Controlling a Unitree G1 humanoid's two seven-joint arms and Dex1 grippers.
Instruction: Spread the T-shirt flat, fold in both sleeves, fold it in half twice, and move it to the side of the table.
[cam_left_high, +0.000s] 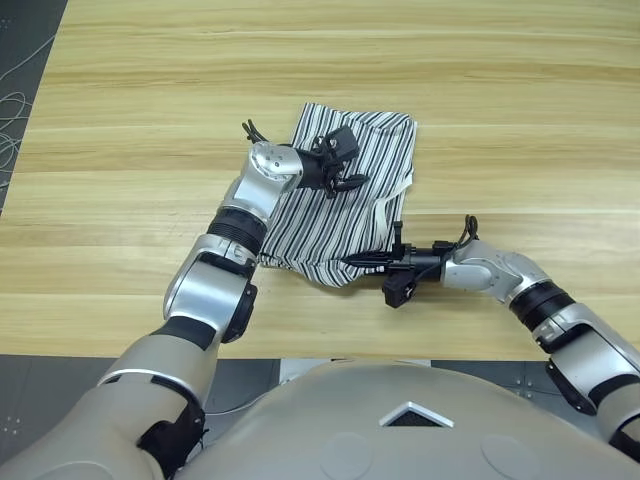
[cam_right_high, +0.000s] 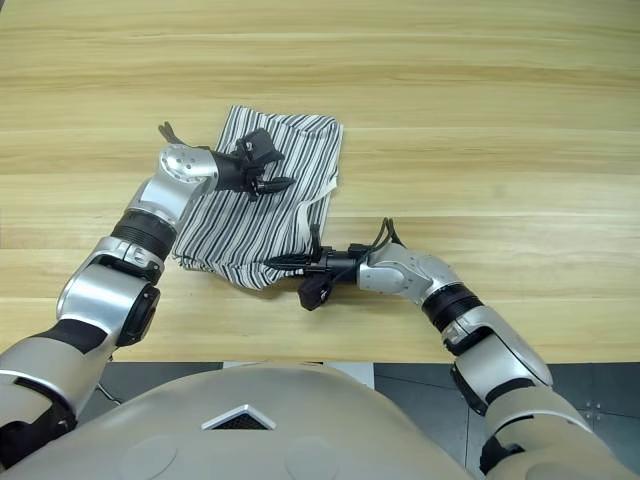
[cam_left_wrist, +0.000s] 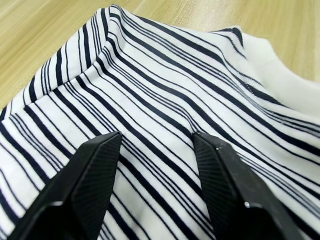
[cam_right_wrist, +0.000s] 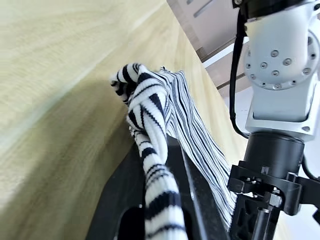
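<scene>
Shirt: the black-and-white striped fabric T-shirt (cam_left_high: 335, 215) is lying in a rough folded rectangle around the middle of the frame, a touch above centre. It's tilting a bit, and some white trim is peeking out along its right edge.

Table: it's all sitting on a light wooden plank table (cam_left_high: 150, 80) that's taking up most of the shot. The T-shirt is lying well in from every edge.

Left claw: the black two-finger left gripper (cam_left_high: 346, 165) is resting on top of the T-shirt's upper half, just above centre frame. Its fingers (cam_left_wrist: 97, 170) are standing fairly wide apart with the ribbed pads down on the stripes. They aren't pinching anything; the cloth is just running flat under the gap.

Left arm: the silver forearm is lying across the T-shirt's left edge, angling up from the lower left of the frame.

Right claw: the black two-finger right gripper (cam_left_high: 353, 261) is sitting low over the table just below centre, pointing toward the left of the frame. It's clamping down on a bunched-up bit of the T-shirt's bottom edge, with striped cloth wadding up between its fingers.

Floor: dark grey flooring (cam_left_high: 20, 60) with some thin cables is showing in the upper left corner.
</scene>
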